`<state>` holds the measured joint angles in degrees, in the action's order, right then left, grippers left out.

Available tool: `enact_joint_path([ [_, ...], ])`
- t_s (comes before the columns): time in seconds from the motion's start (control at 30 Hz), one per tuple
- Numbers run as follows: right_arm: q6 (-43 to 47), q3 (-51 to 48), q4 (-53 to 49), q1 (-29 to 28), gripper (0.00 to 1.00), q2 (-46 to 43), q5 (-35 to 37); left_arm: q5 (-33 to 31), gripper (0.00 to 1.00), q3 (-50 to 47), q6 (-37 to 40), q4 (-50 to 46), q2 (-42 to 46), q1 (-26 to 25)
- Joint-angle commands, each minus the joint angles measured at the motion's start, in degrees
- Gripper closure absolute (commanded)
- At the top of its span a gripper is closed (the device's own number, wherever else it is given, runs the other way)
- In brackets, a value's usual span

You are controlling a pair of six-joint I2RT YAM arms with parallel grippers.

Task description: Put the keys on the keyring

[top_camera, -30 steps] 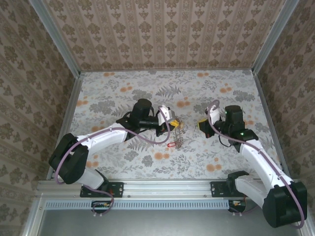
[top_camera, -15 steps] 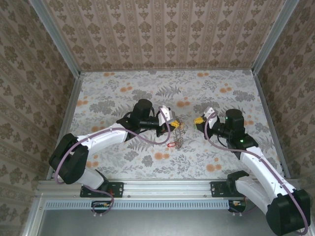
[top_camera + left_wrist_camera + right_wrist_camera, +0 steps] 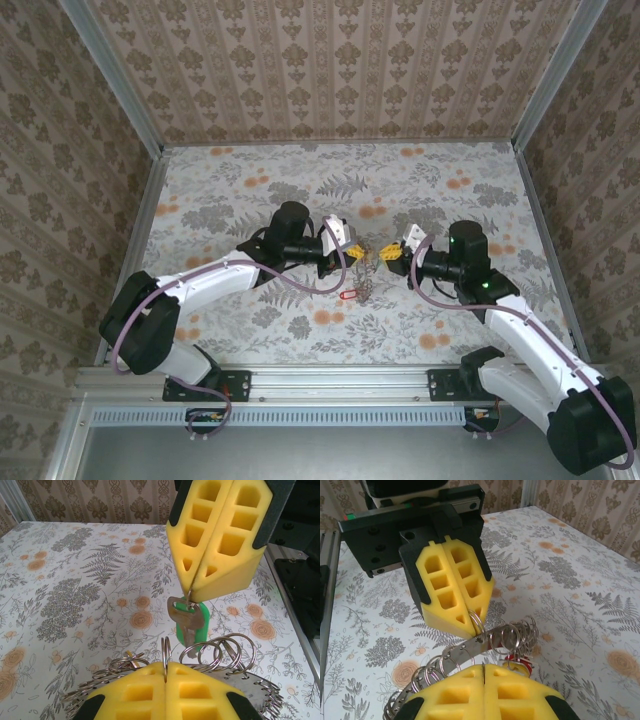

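Observation:
My left gripper is shut on one split ring of the keyring, a silvery band strung with many rings. It holds that ring upright. Facing it, my right gripper is shut on a green-headed key, which hangs just above and beyond the ring. In the right wrist view my right gripper sits close before the left gripper and the keyring. A red-headed key hangs among the rings. From above, both grippers meet at mid-table over the keyring.
The red key hangs over the flowered table, below the grippers. Patterned walls and metal rails close in the table on three sides. Purple cables run along both arms.
My right gripper has swung left with the key until its tips nearly meet the left gripper. The left arm and the ring it holds have stayed put.

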<state>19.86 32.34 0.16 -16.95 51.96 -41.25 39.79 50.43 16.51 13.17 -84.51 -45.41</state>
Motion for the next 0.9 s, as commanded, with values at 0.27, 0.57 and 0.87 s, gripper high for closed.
enact_joint_path([
  [0.27,2.1,4.6,1.6,-2.0,1.00,3.0,-3.3,0.8,1.00,2.4,-0.2,1.6,0.7,-0.6],
  [0.57,3.6,5.8,-0.6,-2.6,1.00,4.4,-4.1,0.7,1.00,2.4,0.0,1.5,0.7,-0.6],
  [0.87,3.6,6.2,0.0,-3.9,1.00,5.8,-2.9,0.7,1.00,2.5,-0.1,1.4,0.6,-0.7],
])
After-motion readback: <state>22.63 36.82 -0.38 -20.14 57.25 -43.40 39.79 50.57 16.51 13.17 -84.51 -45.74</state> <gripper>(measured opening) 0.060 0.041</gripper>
